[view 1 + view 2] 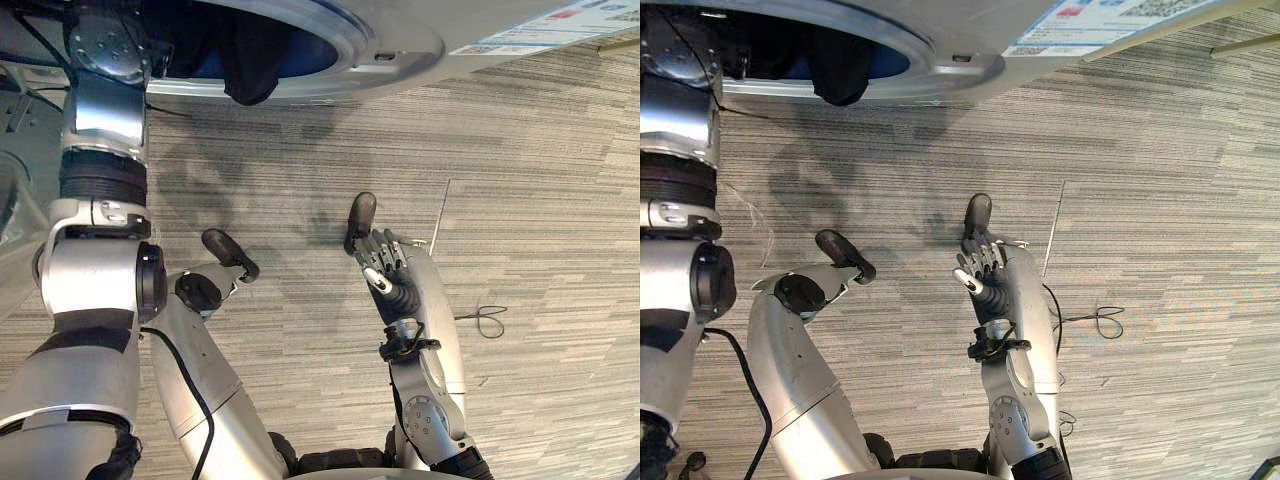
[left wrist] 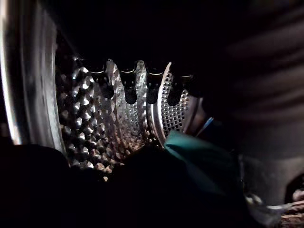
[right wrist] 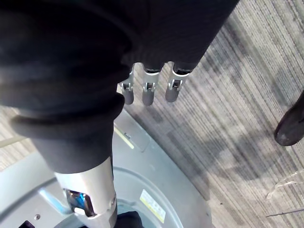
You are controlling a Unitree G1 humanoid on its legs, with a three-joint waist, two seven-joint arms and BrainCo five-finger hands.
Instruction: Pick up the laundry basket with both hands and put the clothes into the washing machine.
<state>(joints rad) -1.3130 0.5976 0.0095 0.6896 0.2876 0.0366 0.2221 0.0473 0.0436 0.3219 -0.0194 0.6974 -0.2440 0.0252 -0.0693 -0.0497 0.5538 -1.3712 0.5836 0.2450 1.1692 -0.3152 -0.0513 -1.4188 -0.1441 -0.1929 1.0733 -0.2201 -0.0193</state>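
Note:
The washing machine (image 1: 400, 45) stands at the top of the eye views with its round opening (image 1: 330, 25) facing me. A dark garment (image 1: 250, 70) hangs over the opening's lower rim, with the bluish inner rim behind it. My left arm reaches up into the opening. In its wrist view the left hand's fingers (image 2: 130, 88) hang straight inside the perforated steel drum (image 2: 90, 118), above dark cloth (image 2: 71, 190) and a teal piece (image 2: 199, 156), holding nothing. My right hand (image 1: 385, 265) hovers over the carpet below the machine, fingers relaxed and empty.
Grey striped carpet (image 1: 540, 200) covers the floor in front of the machine. A thin seam (image 1: 440, 215) runs across it by my right hand. The machine's grey front panel (image 3: 156, 190) shows past my right hand's fingers (image 3: 147, 90).

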